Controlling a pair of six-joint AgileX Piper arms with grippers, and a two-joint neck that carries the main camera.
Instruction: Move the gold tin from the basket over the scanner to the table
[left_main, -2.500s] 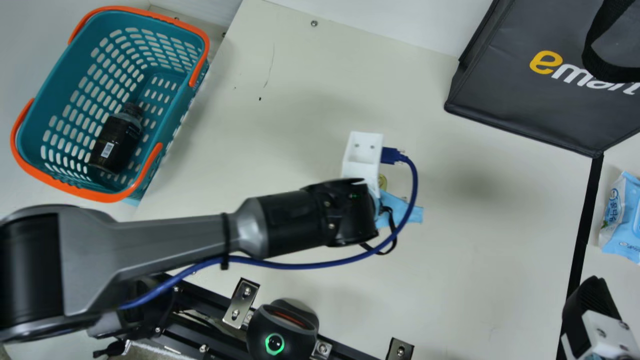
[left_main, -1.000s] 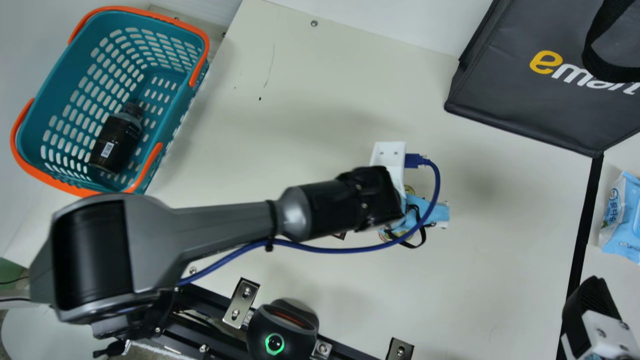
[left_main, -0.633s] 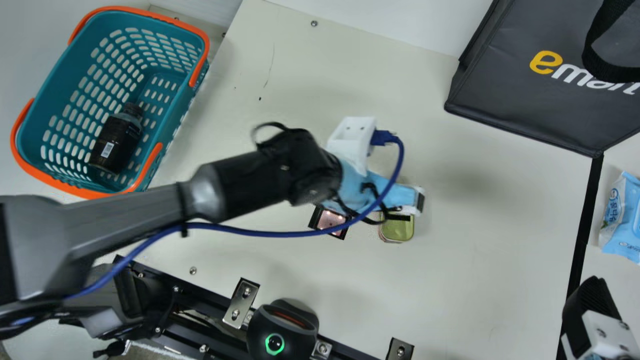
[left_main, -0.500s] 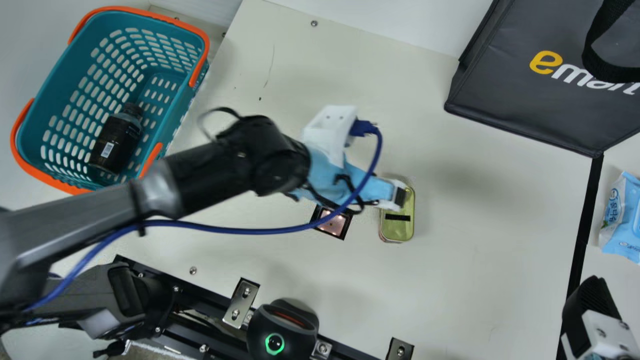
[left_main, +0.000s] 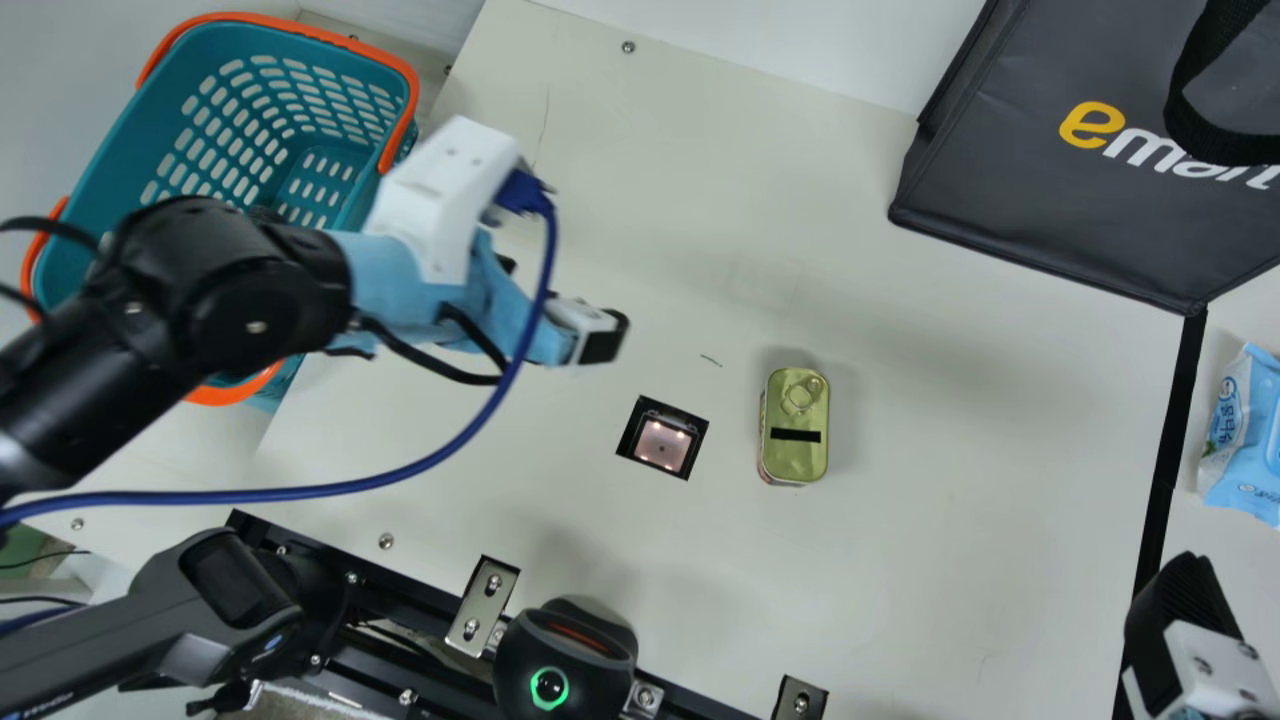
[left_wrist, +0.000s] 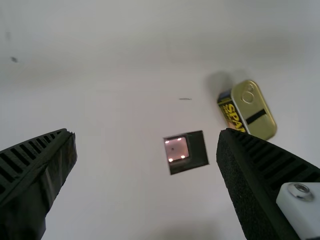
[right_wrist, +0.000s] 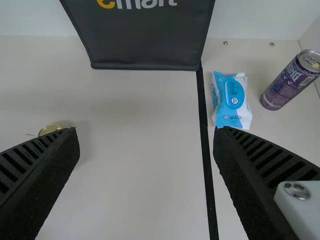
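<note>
Main view tells you the left gripper (left_wrist: 146, 136) has swung back from the gold tin (left_main: 794, 425) toward the basket (left_main: 400, 70); 0.5 s ago its fingertips were over 1 end of that tin. Its 2 fingers stand wide apart, holding nothing. The tin has kept its place on the table (left_main: 960, 570), lid up, just beside the scanner (left_main: 663, 444). You can likely call the placing done, though you can't confirm a scan; just keep the retreating arm off the basket rim.

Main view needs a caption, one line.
Gold tin on the cream table beside the scanner, the open left gripper clear of both, near the basket.
</note>
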